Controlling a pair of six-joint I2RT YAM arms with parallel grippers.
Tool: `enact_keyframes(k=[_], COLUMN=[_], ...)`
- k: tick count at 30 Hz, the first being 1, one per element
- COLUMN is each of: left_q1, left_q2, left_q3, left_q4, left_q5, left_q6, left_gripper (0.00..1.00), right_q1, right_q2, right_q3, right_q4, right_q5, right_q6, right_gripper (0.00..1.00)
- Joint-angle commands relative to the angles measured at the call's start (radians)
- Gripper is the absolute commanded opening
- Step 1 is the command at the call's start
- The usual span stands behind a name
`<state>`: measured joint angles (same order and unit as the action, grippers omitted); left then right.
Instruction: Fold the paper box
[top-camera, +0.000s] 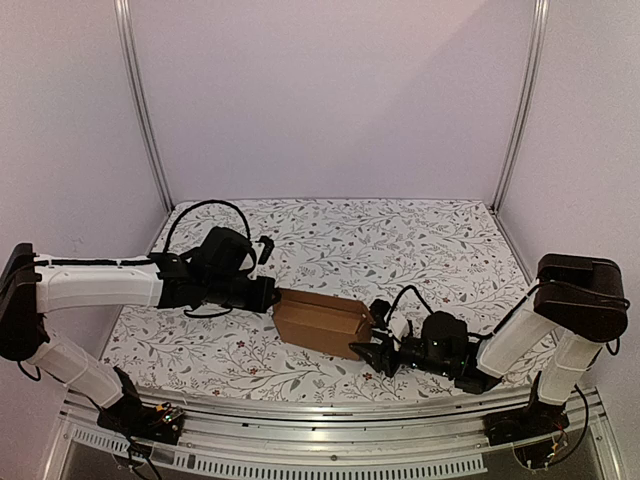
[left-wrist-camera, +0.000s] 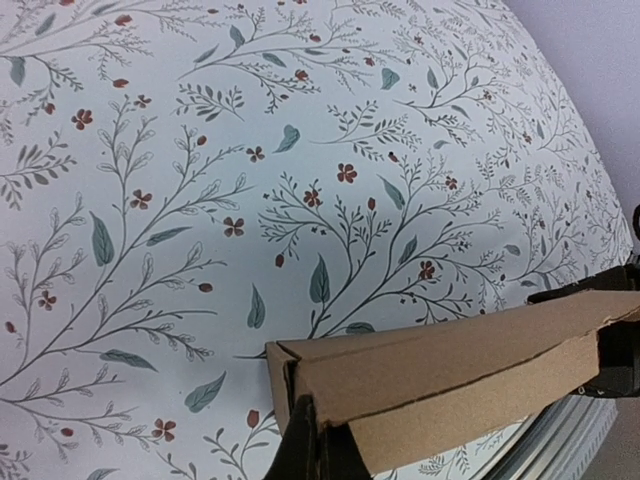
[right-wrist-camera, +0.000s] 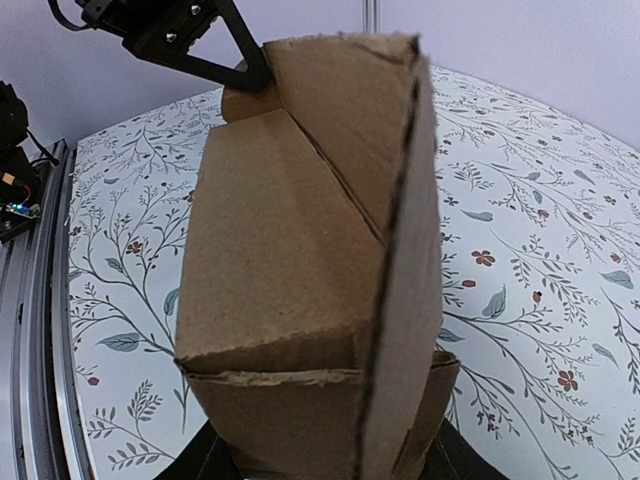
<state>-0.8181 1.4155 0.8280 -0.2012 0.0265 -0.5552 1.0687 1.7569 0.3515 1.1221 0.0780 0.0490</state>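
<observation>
The paper box (top-camera: 320, 322) lies mid-table as a brown, partly formed carton, long side left to right. My left gripper (top-camera: 272, 295) is at its left end. In the left wrist view the dark fingers (left-wrist-camera: 300, 450) are pinched together on the box's (left-wrist-camera: 450, 370) near corner flap. My right gripper (top-camera: 374, 351) is at the box's right end. The right wrist view is filled by the box (right-wrist-camera: 300, 250), whose lower end flap bulges between the two fingers (right-wrist-camera: 205, 462), spread on either side and touching it. The left gripper (right-wrist-camera: 235, 70) shows at the far end.
The table (top-camera: 420, 250) carries a floral cloth. A metal rail (top-camera: 330, 412) runs along the near edge, and upright frame posts (top-camera: 145, 110) stand at the back corners. Cables loop off both arms near the box.
</observation>
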Motion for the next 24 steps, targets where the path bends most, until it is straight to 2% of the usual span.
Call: enact_keyframes(k=[1, 15, 19, 24], left_q1=[-0.078, -0.147, -0.167, -0.186], left_q2=[0.042, 0.073, 0.073, 0.081], left_q3=[-0.047, -0.048, -0.057, -0.051], left_q4=[-0.152, -0.199, -0.207, -0.215], left_q5=[0.058, -0.023, -0.06, -0.087], left_q6=[-0.009, -0.023, -0.029, -0.034], left_gripper=[0.0, 0.0, 0.0, 0.0], right_q1=[-0.022, -0.02, -0.021, -0.021], right_q2=[0.031, 0.032, 0.027, 0.024], right_q3=[-0.009, -0.033, -0.034, -0.039], right_q4=[-0.015, 0.0, 0.002, 0.02], right_q5=[0.183, 0.206, 0.217, 0.238], right_q6=[0.047, 0.077, 0.082, 0.098], right_gripper=[0.46, 0.48, 0.56, 0.73])
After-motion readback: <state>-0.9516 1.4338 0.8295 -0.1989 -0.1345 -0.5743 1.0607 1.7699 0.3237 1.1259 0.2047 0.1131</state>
